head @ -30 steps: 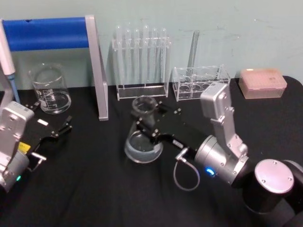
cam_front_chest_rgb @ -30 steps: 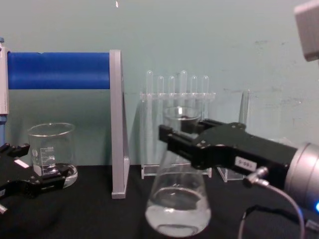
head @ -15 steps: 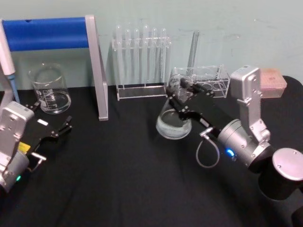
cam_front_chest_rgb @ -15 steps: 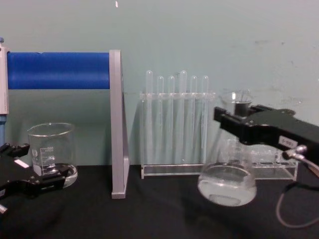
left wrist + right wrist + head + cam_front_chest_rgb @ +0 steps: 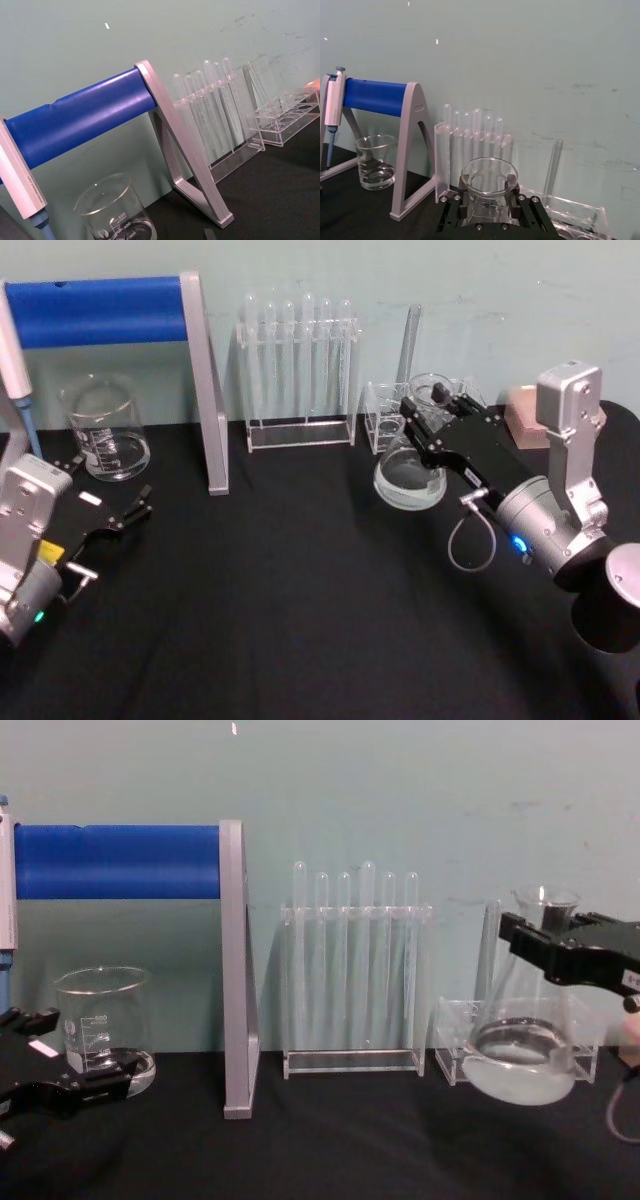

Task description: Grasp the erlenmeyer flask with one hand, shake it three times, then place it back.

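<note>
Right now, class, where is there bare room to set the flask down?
The bare black cloth in the middle is free, bordered by the blue stand, the test-tube rack behind and the right pincer holding the flask. Crowded: the back row, and the left corner with left pincer and beaker.

Your head camera looks forward and down from above the black table (image 5: 280,610), taking in its whole width up to the wall. Your chest camera sits low, near tabletop level, and faces the same wall side-on. Both views share the test tube rack (image 5: 355,970) at centre frame and the blue-barred stand (image 5: 100,310) at upper left. Your left wrist camera is tilted and looks up from close beside that stand and the beaker (image 5: 115,212). Your right wrist camera sights along the right gripper (image 5: 489,204), very close to the erlenmeyer flask (image 5: 487,192), with the rack beyond.
</note>
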Tool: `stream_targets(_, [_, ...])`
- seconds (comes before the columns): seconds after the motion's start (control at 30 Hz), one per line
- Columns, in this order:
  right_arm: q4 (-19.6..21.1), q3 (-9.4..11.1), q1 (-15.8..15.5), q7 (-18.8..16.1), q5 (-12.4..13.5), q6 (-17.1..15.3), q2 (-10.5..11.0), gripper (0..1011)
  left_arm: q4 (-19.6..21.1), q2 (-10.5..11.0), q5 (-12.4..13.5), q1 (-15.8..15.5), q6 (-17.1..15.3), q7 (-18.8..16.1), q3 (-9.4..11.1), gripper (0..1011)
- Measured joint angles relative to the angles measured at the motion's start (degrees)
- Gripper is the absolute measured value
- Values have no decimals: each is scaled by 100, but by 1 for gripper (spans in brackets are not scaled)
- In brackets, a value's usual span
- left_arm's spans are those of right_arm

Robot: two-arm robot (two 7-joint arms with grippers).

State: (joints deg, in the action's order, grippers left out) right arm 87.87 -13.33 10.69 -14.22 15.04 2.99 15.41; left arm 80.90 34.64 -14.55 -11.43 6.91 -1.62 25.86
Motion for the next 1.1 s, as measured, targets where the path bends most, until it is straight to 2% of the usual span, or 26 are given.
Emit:
stream_targets(0.2, [-7,24,-5,-50,-35,-12,-43,456,0,0,0,0,0,0,0,1001])
stream_targets(0.43, [27,-112,-2,-208,-56,-37,-91,456,0,0,0,0,0,0,0,1001])
stream_targets(0.57, [75,-242,-3,-330,-62,-54,-98,456,0,0,0,0,0,0,0,1001])
stream_targets(0.97, [292,-855,-36,-802,-16,-96,-50,456,0,0,0,0,0,0,0,1001])
stream_targets(1.1, [360,-998,-44,-896,11,-90,-13,456,0,0,0,0,0,0,0,1001])
